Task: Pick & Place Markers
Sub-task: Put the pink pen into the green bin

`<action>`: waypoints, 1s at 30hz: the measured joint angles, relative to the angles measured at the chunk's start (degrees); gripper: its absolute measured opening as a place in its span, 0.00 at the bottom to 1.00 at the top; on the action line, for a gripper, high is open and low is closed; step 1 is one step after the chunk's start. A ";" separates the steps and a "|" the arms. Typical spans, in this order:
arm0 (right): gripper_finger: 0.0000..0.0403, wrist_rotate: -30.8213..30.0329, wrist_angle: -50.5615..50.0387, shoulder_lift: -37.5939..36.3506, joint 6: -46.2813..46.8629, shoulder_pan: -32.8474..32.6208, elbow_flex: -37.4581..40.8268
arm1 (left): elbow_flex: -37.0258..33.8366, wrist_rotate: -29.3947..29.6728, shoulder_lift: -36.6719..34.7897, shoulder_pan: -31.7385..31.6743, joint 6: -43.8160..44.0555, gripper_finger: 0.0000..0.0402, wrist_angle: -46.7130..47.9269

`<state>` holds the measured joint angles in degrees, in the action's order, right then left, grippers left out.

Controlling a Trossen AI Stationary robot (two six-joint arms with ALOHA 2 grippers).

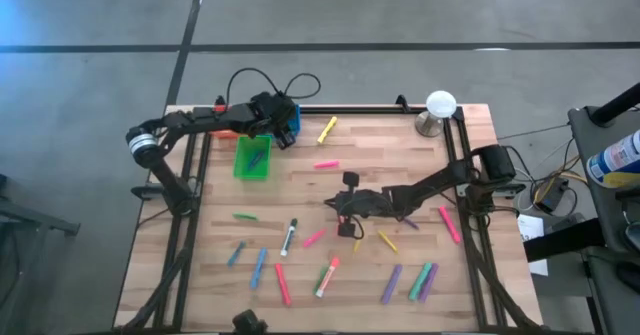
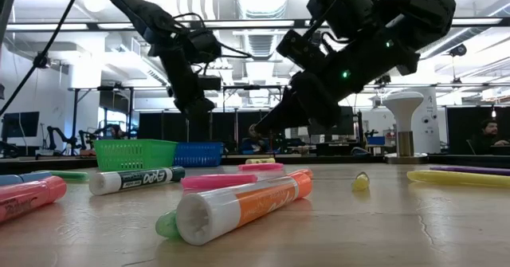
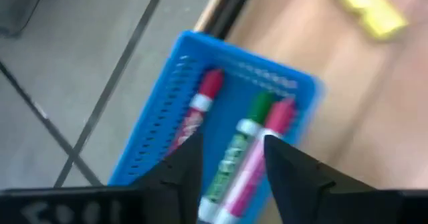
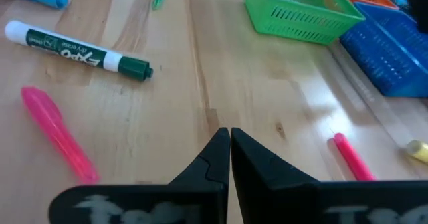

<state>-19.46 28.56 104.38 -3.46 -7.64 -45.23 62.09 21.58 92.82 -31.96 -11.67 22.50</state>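
Above blue bin (image 3: 221,127), left tool (image 3: 231,160) spread, empty; three markers (image 3: 234,154) inside. Green bin (image 1: 252,157) beside. Mid-surface (image 1: 400,155), right tool (image 4: 229,158) pressed together; white green-capped marker (image 4: 77,50) and pink marker (image 4: 57,134) near.

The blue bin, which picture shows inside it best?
The left wrist view: the blue bin fills it, three markers inside. The high view hides most under the left arm; the low and right wrist views show only its walls.

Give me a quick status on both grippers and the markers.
Left gripper open over blue bin, three markers inside. Right gripper shut, empty, over mid-table. Many markers lie loose on table. Nothing in the way.
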 joint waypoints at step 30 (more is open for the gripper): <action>0.11 10.96 -3.99 -10.18 6.41 15.20 6.46 | -52.00 -16.74 -21.78 17.65 15.46 0.00 -79.77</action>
<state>-8.50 24.57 94.20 2.95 7.56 -38.77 10.09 4.84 71.05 -14.31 3.79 -57.27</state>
